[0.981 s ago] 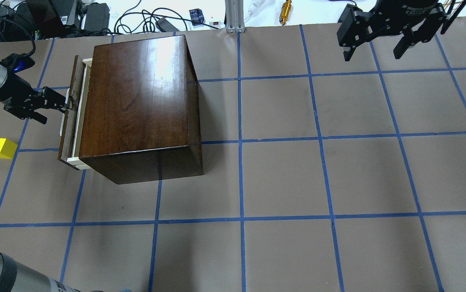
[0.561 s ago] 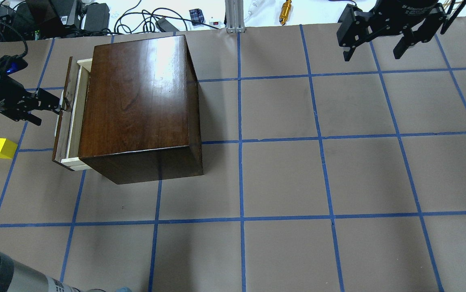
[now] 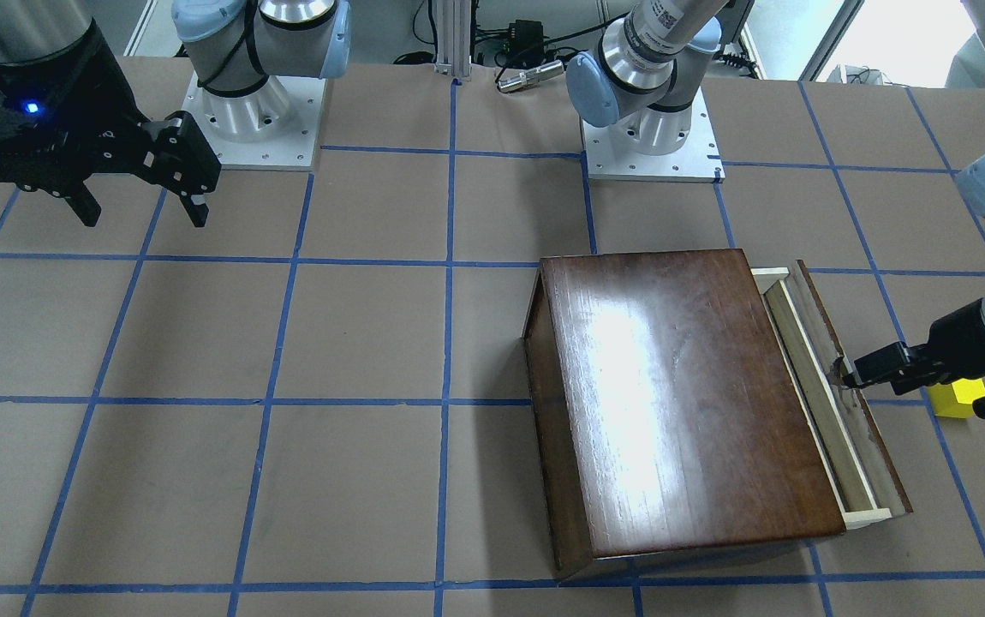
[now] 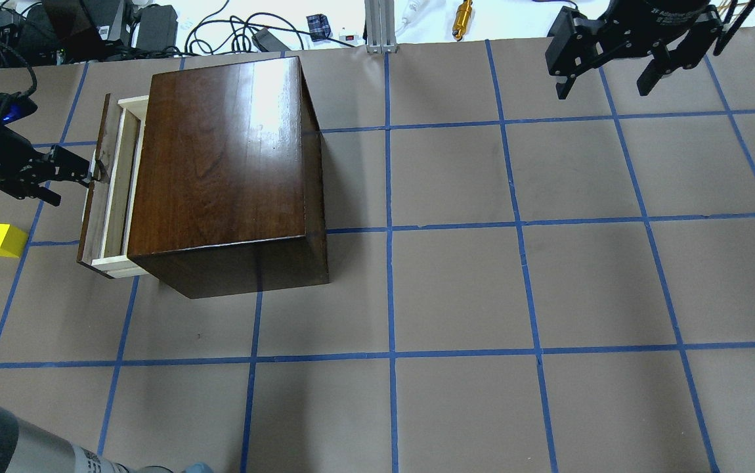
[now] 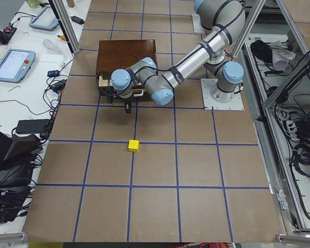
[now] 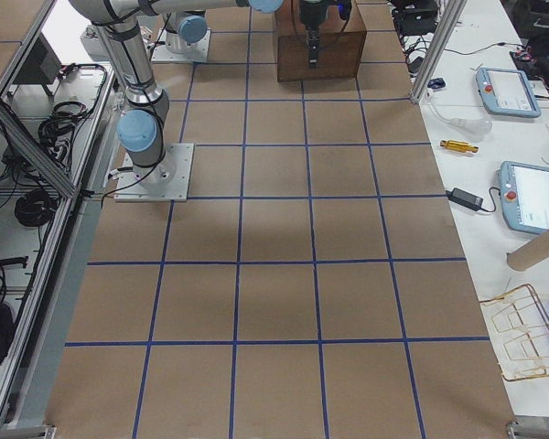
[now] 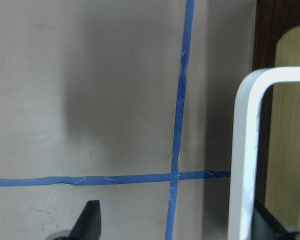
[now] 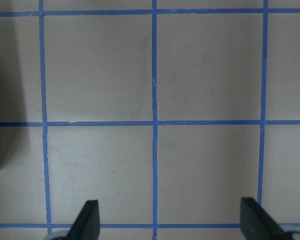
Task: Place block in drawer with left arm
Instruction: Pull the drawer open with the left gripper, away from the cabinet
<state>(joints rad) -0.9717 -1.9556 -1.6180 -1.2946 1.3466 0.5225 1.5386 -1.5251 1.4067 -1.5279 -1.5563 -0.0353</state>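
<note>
Yellow block point(image 4: 2, 240) lies on the table point(image 4: 482, 295) overhead, near the part-open drawer point(image 4: 111, 190). Left wrist view: the left gripper point(image 7: 175, 220) has its fingers spread, one beside the white handle point(image 7: 245, 150), apparently hooking it to pull. Right wrist view: the right gripper point(image 8: 170, 220) hangs with its fingers parted, idle.

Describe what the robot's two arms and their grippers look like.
The left arm and right arm are silver-grey tubes with light-blue joint caps. A black cable loops to the left wrist. The left gripper is black with a blue light; the right gripper is black, blue-lit, with white marks on its fingers.
</note>
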